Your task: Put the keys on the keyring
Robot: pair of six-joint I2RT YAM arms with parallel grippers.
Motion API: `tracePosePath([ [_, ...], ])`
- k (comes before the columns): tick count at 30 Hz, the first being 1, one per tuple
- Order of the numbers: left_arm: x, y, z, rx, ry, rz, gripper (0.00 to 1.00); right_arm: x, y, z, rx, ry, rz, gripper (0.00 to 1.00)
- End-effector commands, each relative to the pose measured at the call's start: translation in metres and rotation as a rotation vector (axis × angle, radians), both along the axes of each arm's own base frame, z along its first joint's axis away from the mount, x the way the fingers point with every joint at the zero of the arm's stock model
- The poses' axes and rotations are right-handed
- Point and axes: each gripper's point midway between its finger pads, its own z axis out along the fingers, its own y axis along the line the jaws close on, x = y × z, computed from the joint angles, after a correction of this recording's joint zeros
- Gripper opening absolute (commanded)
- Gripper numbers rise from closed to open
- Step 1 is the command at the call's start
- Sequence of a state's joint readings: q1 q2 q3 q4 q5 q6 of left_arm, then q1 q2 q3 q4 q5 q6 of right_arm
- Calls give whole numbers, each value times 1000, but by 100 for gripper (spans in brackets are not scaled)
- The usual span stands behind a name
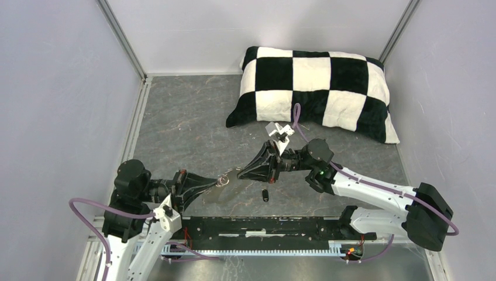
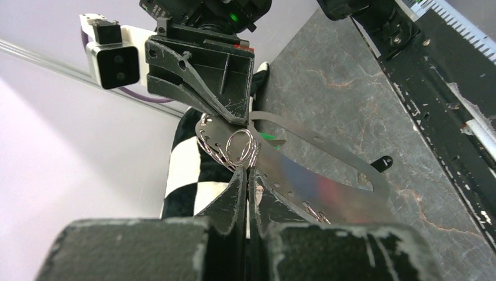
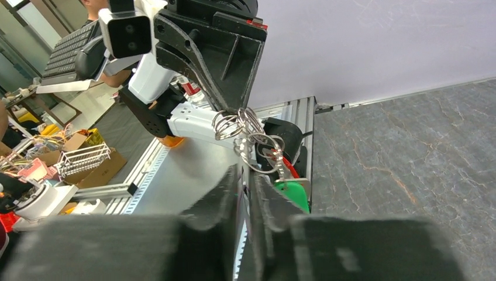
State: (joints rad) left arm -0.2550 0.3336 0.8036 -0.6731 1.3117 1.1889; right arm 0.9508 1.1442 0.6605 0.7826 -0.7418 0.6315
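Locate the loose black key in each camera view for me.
Top external: the black key lies on the table, lower centre.
Left wrist: the black key sits right of centre, beyond the keyring.
Right wrist: not in view.
Shared landmark: the wire rings, in all three views.

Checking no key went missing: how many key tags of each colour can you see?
Green key tag: 1
Red key tag: 1, only a sliver shows
Black key tag: 1
Total: 3
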Motion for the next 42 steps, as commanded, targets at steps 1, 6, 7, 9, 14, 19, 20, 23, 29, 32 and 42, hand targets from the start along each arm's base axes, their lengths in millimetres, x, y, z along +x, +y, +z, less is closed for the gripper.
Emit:
tracePosePath([
  [1,-2,-1,12,-5,132,-6,2,16,9,18,-4,-17,-53,25],
  [6,23,-6,6,0,562,79,2,56,5,18,-63,-10,-205,46],
  [7,26,-7,4,4,619,87,2,59,3,17,-80,-34,-228,51],
  [9,28,-9,1,9,702,84,2,58,-2,17,-101,-116,-238,63],
  [14,26,-14,1,-3,884,35,2,49,-19,18,-85,-356,-273,66],
  [19,29,-16,8,-25,919,28,2,42,-15,4,-131,-490,-238,59],
  [20,29,-16,8,-27,920,31,2,43,-14,1,-139,-488,-240,57],
  [23,30,-16,3,-20,934,44,2,46,-11,-10,-156,-438,-246,56],
  [29,33,-16,0,-25,930,63,2,44,-14,9,-58,-363,-323,56],
  [32,35,-16,-1,-27,943,71,2,34,-15,30,28,-398,-355,49],
  [42,32,-14,0,-44,908,80,2,16,24,41,38,-366,-271,48],
])
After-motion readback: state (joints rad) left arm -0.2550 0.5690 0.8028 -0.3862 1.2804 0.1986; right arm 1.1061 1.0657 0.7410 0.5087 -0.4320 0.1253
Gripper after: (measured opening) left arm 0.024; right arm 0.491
